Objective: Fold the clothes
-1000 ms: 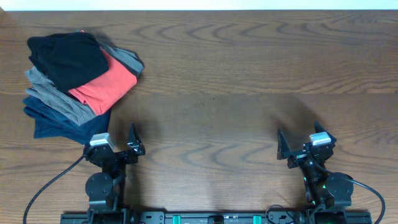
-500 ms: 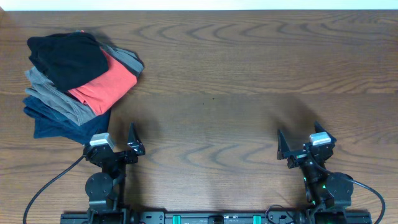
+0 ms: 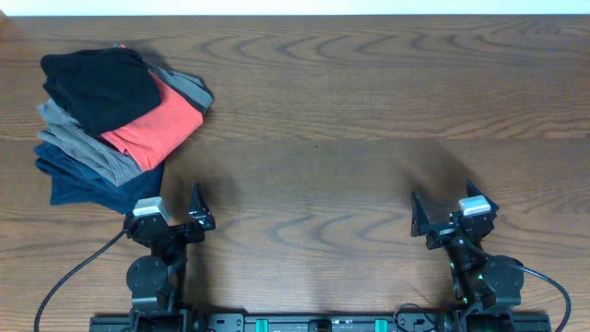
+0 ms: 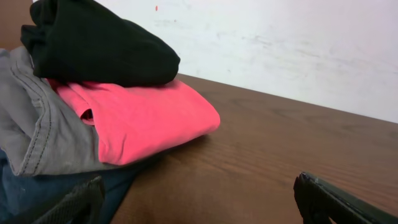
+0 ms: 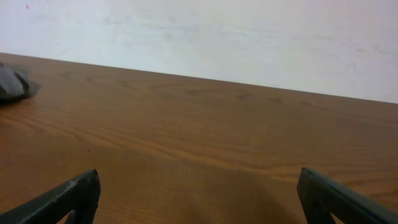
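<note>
With the left gripper (image 4: 199,186) and right gripper (image 5: 199,180) both spread wide and empty, the bunched black soft-fabric shirt (image 3: 100,86) sits atop the folded red tee (image 3: 159,125) on the far-left stack of garments (image 3: 78,157), so a deep pinch could drag that tee along.

1. Red tee (image 3: 159,124): folded, ahead and left of the left claw (image 4: 198,186).
2. Grey garment (image 3: 78,143): folded beneath the tee.
3. Navy garment (image 3: 85,186): bottom of the pile, nearest the claw.
4. Wooden table (image 3: 350,111): beneath the claw.
</note>
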You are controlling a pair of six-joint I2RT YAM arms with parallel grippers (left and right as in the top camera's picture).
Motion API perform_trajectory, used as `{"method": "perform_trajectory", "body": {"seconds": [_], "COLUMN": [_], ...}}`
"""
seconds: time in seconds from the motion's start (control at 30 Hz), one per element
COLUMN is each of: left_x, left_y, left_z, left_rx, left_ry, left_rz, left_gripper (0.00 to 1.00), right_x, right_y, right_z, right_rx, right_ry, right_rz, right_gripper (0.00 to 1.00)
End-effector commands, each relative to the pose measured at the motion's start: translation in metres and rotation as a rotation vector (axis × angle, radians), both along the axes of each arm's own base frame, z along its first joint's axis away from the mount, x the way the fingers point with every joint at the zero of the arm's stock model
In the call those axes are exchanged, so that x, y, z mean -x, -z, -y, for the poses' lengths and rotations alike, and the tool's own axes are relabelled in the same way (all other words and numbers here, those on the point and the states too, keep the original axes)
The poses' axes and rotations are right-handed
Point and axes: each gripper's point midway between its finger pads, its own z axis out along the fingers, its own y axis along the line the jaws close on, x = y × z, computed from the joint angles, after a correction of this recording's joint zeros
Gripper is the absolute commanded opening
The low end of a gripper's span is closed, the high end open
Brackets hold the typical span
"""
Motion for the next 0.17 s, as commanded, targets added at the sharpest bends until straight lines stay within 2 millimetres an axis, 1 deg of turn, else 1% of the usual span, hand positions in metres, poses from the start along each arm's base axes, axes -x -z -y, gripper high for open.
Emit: {"method": "perform_trajectory", "body": {"seconds": [0.0, 0.13], "left_x": [-0.0002, -0.0002], "left_y": [0.0169, 0.0169], "left_z": [-0.0005, -0.0005], "left_rx": [-0.013, -0.013], "left_ry": [-0.003, -0.003], "left_rz": [-0.039, -0.039], "left_gripper": [0.98, 0.98], "right_x": [0.0005, 0.0005], "right_y": [-0.0006, -0.0006], "right_z": [-0.0008, -0.0008], "right_rx": [0.011, 0.011], "right_ry": [-0.006, -0.006], "right_rz": [0.005, 0.005], "right_gripper": [0.99, 0.99]}}
